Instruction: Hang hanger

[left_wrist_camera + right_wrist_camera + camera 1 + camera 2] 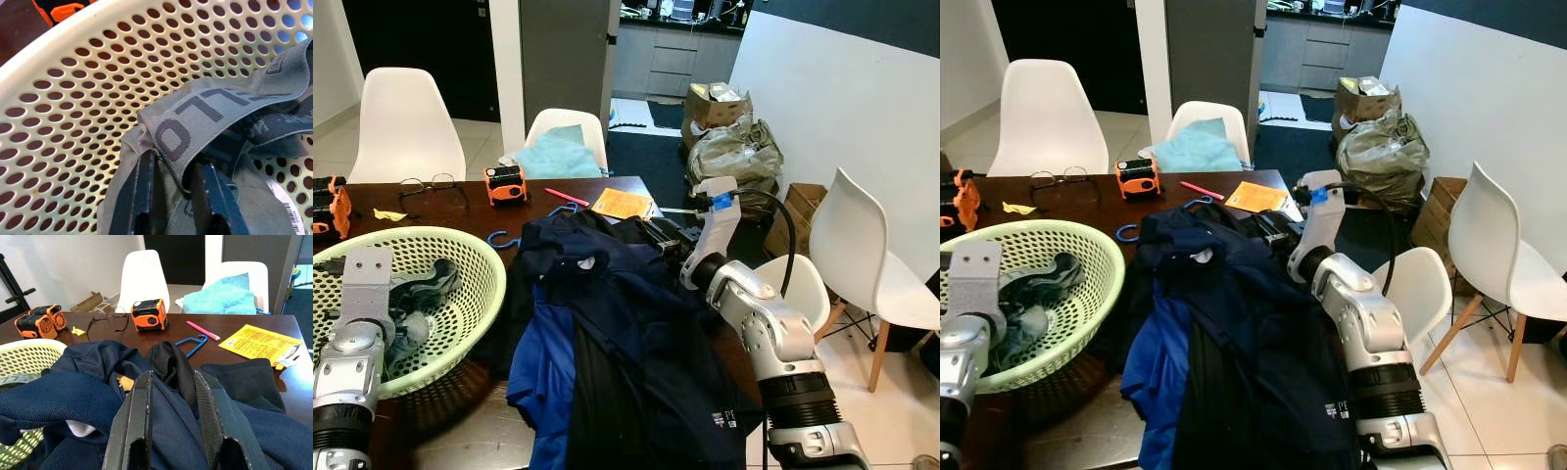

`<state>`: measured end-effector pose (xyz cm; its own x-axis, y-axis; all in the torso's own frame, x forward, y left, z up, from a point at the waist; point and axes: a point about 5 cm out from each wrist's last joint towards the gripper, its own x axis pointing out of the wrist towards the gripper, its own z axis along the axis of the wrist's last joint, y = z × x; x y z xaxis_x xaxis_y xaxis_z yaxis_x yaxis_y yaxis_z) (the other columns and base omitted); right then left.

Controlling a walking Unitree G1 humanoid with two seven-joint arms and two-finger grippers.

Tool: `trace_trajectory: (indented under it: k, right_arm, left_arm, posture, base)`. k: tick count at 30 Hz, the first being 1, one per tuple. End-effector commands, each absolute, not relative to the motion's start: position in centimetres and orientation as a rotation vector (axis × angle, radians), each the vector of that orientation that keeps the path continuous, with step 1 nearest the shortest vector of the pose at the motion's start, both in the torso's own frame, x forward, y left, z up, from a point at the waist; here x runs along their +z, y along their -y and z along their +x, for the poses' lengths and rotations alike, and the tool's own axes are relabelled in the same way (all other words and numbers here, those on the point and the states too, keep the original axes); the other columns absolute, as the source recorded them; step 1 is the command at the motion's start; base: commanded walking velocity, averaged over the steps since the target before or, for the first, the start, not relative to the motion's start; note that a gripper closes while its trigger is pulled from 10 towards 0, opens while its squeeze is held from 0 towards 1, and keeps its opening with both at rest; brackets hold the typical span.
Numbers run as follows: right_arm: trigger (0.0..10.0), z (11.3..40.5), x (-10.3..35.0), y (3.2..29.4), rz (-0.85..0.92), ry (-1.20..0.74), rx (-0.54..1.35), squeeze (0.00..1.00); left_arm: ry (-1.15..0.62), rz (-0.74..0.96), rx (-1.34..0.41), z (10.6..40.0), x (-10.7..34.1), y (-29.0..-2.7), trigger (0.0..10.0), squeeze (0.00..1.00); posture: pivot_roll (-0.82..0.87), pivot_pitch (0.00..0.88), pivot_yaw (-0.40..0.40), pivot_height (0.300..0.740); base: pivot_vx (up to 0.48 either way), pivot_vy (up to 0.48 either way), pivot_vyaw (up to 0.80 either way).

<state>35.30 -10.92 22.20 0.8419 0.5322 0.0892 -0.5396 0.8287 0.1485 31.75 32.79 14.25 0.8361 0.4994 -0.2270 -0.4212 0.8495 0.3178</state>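
Left claw [171, 196] grips a grey elastic waistband [205, 112] inside the perforated plastic basket [73, 98]; right claw [171, 416] hovers narrowly parted above soft navy clothing [73, 401].

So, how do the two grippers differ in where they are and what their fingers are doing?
The left gripper is down in the pale green perforated plastic basket, its fingers around grey printed cloth. The right gripper is over the dark navy garments on the brown wooden table, fingers open, holding nothing. Both have two black fingers.
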Motion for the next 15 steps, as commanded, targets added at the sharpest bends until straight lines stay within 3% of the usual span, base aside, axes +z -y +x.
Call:
trace_trajectory:
  k: [1,11,13,15]
  right_arm:
    - [10.0,35.1,22.5,11.0,0.176,0.067,0.576,0.00]
    - [10.0,35.1,22.4,11.1,0.179,0.071,0.572,0.00]
    - [10.0,35.1,22.4,11.1,0.181,0.072,0.569,0.00]
    - [10.0,35.1,22.4,11.1,0.185,0.073,0.568,0.00]
  left_arm:
    - [-0.316,0.244,0.480,31.8,13.8,-32.5,0.0,0.00]
    - [-0.155,0.326,0.517,32.0,17.7,-31.7,0.0,0.00]
    - [-0.062,0.343,0.536,31.9,19.7,-31.2,0.0,0.00]
    - [0.187,0.363,0.567,31.5,24.5,-29.9,0.0,0.00]
  posture:
    - [0.00,0.034,-0.106,0.735]
    - [0.00,0.043,-0.102,0.735]
    - [0.00,0.045,-0.103,0.735]
    - [0.00,0.044,-0.104,0.735]
  base:
    - [0.000,0.000,0.00]
    - [0.000,0.000,0.00]
    - [0.000,0.000,0.00]
    - [0.000,0.000,0.00]
